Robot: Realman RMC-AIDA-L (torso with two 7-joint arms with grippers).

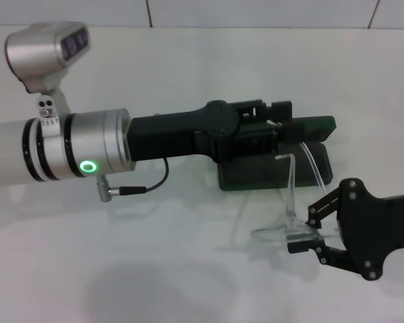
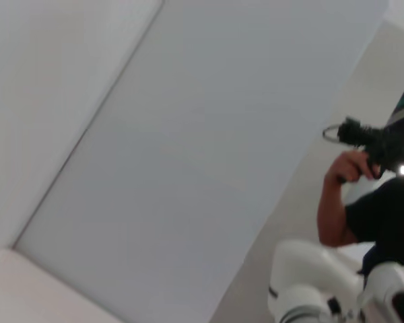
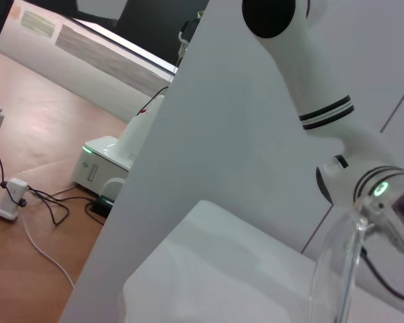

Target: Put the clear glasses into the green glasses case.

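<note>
The left gripper (image 1: 277, 120) reaches in from the left across the white table (image 1: 188, 60), its dark fingers over the green glasses case (image 1: 316, 145), which lies open near the middle of the table. The case's lid edge shows just beyond the gripper and its dark base spreads out below. Whether those fingers are pinching the lid or only resting against it, I cannot tell; the gripper body hides the contact.

Down at the lower right, the right gripper (image 1: 308, 237) has its fingers closed on the clear glasses (image 1: 289, 232) at the lens end (the transparent plastic is hard to trace here). The glasses hang just in front of the case, lens well above the table, with the clear arms rising up and back so their tips reach over the case's near edge and dark lining.

From the right wrist view, a curved piece of the clear glasses (image 3: 340, 262) shows close to the camera, with the left arm behind it.
</note>
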